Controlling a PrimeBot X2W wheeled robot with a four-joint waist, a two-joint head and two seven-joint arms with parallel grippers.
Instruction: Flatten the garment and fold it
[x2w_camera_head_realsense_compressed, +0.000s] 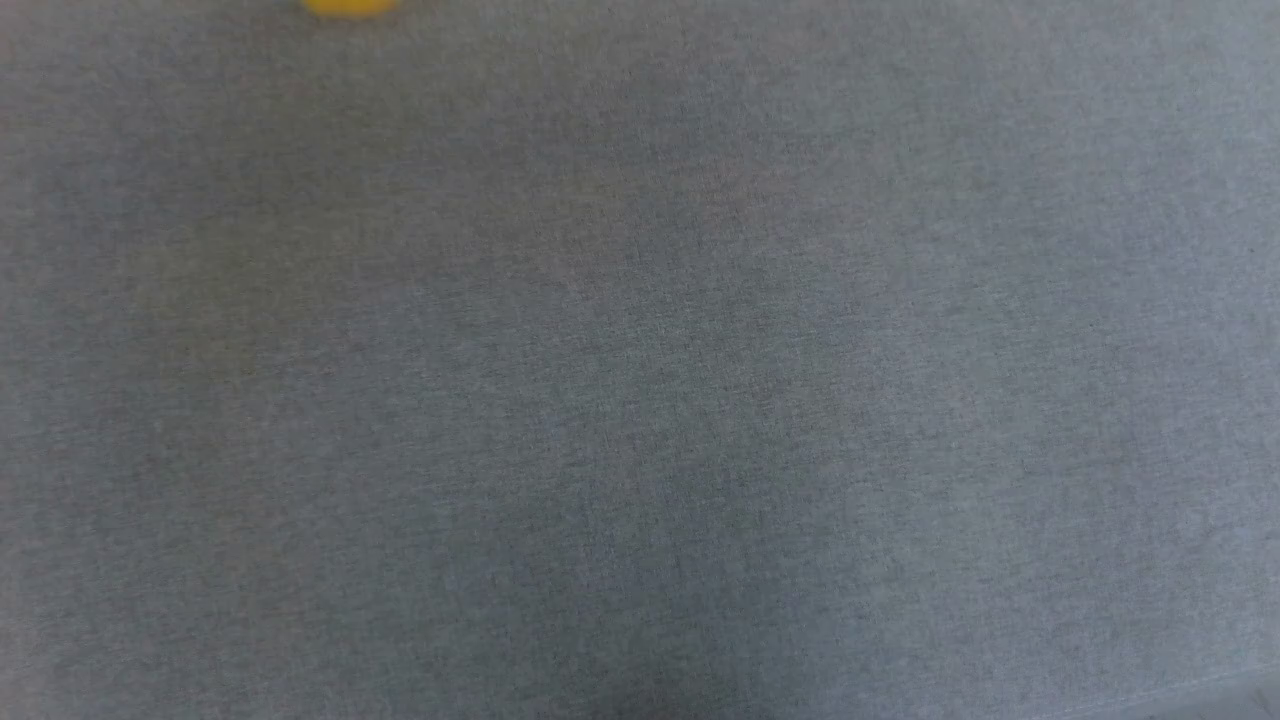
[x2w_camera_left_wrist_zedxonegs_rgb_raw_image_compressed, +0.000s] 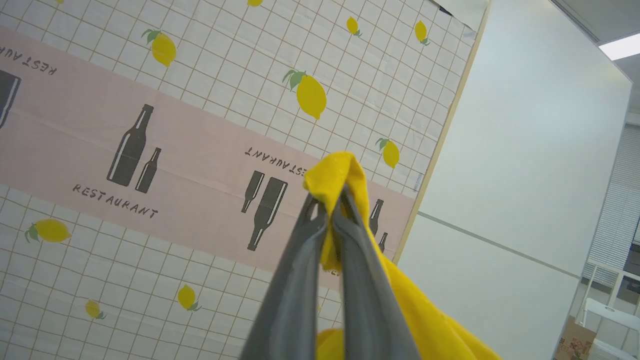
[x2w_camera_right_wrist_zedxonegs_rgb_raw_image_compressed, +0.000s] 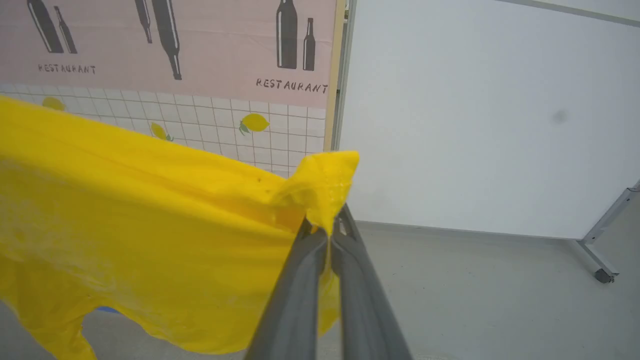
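The left tool (x2w_camera_left_wrist_zedxonegs_rgb_raw_image_compressed: 330, 222) is clamped shut on a bunched edge of the yellow garment (x2w_camera_right_wrist_zedxonegs_rgb_raw_image_compressed: 150, 220). The right tool (x2w_camera_right_wrist_zedxonegs_rgb_raw_image_compressed: 328, 240) pinches another corner of it, so the cloth hangs spread between them, lifted in front of a printed backdrop (x2w_camera_left_wrist_zedxonegs_rgb_raw_image_compressed: 150, 150) of lemons and bottles. In the head view a yellow sliver shows at the top edge, beyond the grey table (x2w_camera_head_realsense_compressed: 640, 400). The task looks early: the shirt is not yet laid flat, and all the folding remains.
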